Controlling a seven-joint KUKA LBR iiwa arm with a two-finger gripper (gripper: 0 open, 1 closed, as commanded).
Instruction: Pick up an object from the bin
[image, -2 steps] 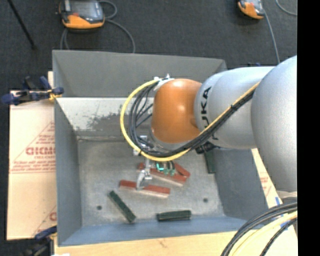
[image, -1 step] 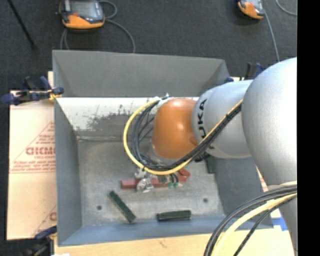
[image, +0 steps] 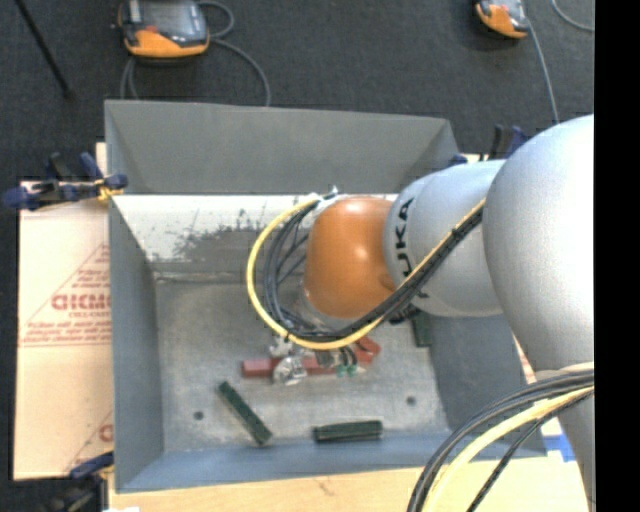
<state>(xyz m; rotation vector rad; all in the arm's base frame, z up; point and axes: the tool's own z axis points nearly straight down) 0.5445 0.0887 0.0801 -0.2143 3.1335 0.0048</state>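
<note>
The claw (image: 290, 370) hangs low over the middle of the bin (image: 135, 300), just beside a reddish-brown block (image: 257, 368) at its left. That block seems the likeliest pick. The steep wrist above hides the claw, so I cannot tell whether it is wide or narrow. Two dark green bars (image: 245, 413) lie loose nearer the lower edge, well clear of it.
</note>
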